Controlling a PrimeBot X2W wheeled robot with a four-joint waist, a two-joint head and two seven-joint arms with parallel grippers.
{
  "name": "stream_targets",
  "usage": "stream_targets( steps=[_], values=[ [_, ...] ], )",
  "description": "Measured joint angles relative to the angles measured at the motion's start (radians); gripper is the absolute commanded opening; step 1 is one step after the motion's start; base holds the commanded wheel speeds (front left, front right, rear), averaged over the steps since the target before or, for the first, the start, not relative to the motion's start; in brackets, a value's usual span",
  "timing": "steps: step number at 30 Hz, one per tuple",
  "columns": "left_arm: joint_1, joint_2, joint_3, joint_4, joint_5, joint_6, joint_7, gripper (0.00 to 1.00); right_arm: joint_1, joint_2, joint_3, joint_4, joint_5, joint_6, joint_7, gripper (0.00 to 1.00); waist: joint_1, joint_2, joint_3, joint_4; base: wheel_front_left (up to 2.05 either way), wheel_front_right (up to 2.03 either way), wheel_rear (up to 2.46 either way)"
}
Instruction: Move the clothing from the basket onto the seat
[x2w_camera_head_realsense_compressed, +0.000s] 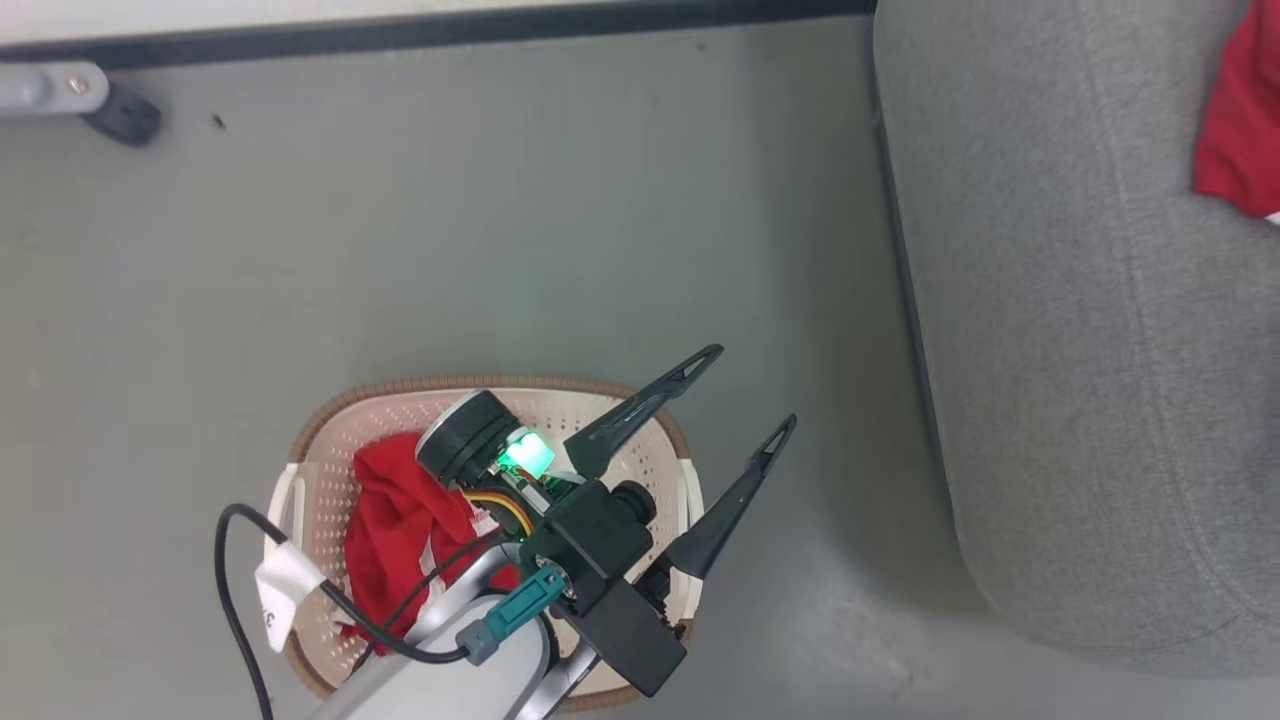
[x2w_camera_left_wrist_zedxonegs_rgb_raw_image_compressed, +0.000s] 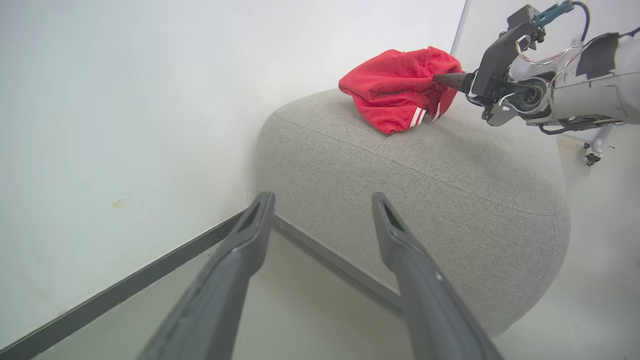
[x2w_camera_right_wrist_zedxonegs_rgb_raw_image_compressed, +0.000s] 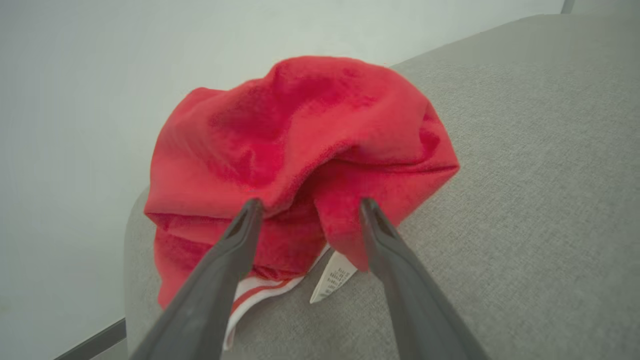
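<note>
Right gripper (x2w_camera_right_wrist_zedxonegs_rgb_raw_image_compressed: 311, 201): the two dark fingers stand wide apart, nothing clamped between them. Both tips lie against the near side of a red garment (x2w_camera_right_wrist_zedxonegs_rgb_raw_image_compressed: 300, 140), and a loose fold of its fabric hangs down into the gap beside the right finger. This red garment rests in a crumpled mound on top of the seat (x2w_camera_head_realsense_compressed: 1080, 350), toward the far right of the grey cushion and close to the pale wall (x2w_camera_left_wrist_zedxonegs_rgb_raw_image_compressed: 125, 100). Its white-striped trim (x2w_camera_right_wrist_zedxonegs_rgb_raw_image_compressed: 250, 295) and a small white care label (x2w_camera_right_wrist_zedxonegs_rgb_raw_image_compressed: 332, 280) lie flat on the upholstery at the mound's near edge. Left gripper (x2w_camera_head_realsense_compressed: 752, 385): fingers likewise spread wide, empty, touching nothing. In the head view it is above the right side of the basket (x2w_camera_head_realsense_compressed: 330, 420), with its tips past the basket's rim, over the floor (x2w_camera_head_realsense_compressed: 500, 220) and pointing toward the seat. The basket stands on the floor to the left of the seat, well apart from it. A second red garment (x2w_camera_head_realsense_compressed: 400, 520) lies bunched in the left half of the basket, partly hidden under the left arm's wrist; how much fabric lies beneath the arm cannot be determined. A green light (x2w_camera_head_realsense_compressed: 527, 455) shows on that wrist, and a black cable (x2w_camera_head_realsense_compressed: 235, 600) with a white tag (x2w_camera_head_realsense_compressed: 290, 585) loops over the basket's near left rim. A dark baseboard (x2w_camera_left_wrist_zedxonegs_rgb_raw_image_compressed: 125, 287) runs along the foot of the wall.
</note>
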Motion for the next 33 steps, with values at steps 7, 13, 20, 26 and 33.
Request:
stream_targets(
  steps=[7, 13, 20, 26, 33],
  values=[
    [0.031, 0.001, 0.024, 0.043, -0.018, 0.015, -0.026, 1.0, 0.099, 0.066, 0.027, -0.029, -0.041, 0.008, 0.0, 1.0, 0.0, 0.0, -0.084, -0.004, 0.0, 0.0, 0.0],
    [0.095, 0.001, 0.048, 0.073, -0.038, 0.035, -0.038, 1.0, 0.201, 0.116, 0.055, -0.087, -0.086, 0.017, 0.0, 1.0, -0.0001, 0.0, -0.166, -0.004, 0.0, 0.0, 0.0],
    [0.184, 0.001, 0.102, 0.09, -0.084, 0.082, -0.052, 1.0, 0.351, 0.207, 0.114, -0.215, -0.132, 0.036, 0.0, 1.0, -0.0001, -0.0001, -0.277, 0.008, 0.0, 0.0, 0.0],
    [0.253, 0.002, 0.139, 0.097, -0.119, 0.115, -0.054, 1.0, 0.461, 0.248, 0.162, -0.308, -0.165, 0.041, 0.0, 1.0, -0.0002, -0.0001, -0.348, 0.026, 0.0, 0.0, 0.0],
    [0.316, 0.015, 0.194, 0.108, -0.137, 0.14, -0.055, 1.0, 0.549, 0.286, 0.218, -0.417, -0.209, 0.045, 0.0, 1.0, -0.0002, -0.0001, -0.413, 0.049, 0.0, 0.0, 0.0]
  ],
)
